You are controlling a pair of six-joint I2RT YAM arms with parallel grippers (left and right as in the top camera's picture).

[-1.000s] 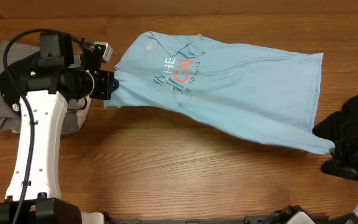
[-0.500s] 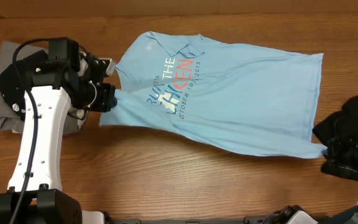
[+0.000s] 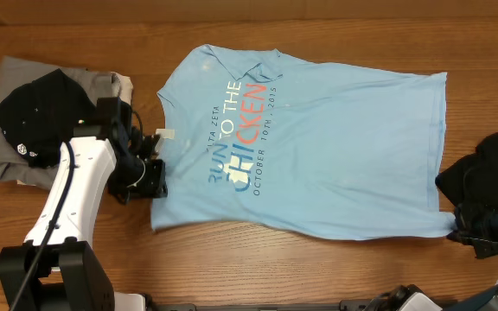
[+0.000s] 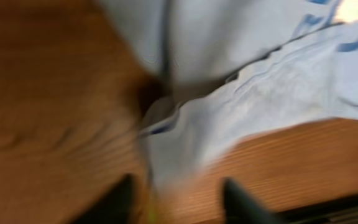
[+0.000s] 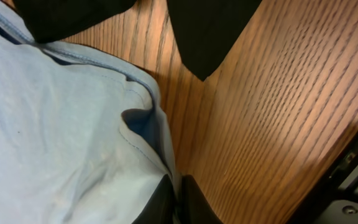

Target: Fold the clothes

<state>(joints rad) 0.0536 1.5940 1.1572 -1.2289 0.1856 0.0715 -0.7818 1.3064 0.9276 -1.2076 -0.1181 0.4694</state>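
The light blue T-shirt [image 3: 318, 147] lies mostly spread on the wooden table, lettering up. My left gripper [image 3: 155, 179] is at its left lower edge. In the blurred left wrist view the left gripper [image 4: 179, 200] has its fingers apart, with a fold of the shirt [image 4: 241, 106] just ahead of them. My right gripper [image 3: 457, 228] is at the shirt's lower right corner. In the right wrist view the right gripper [image 5: 179, 198] is shut on the shirt's hem [image 5: 73, 124].
A black garment [image 3: 491, 164] lies at the right edge, and also shows in the right wrist view [image 5: 204, 31]. A folded stack of grey [image 3: 15, 78], black [image 3: 41, 108] and beige [image 3: 124, 85] garments sits at the far left. Bare wood runs along the front.
My left gripper has moved toward the front with the shirt's left side, and the shirt has come lower with most of its lettering showing. The left jaws now stand apart. The right gripper has hardly moved.
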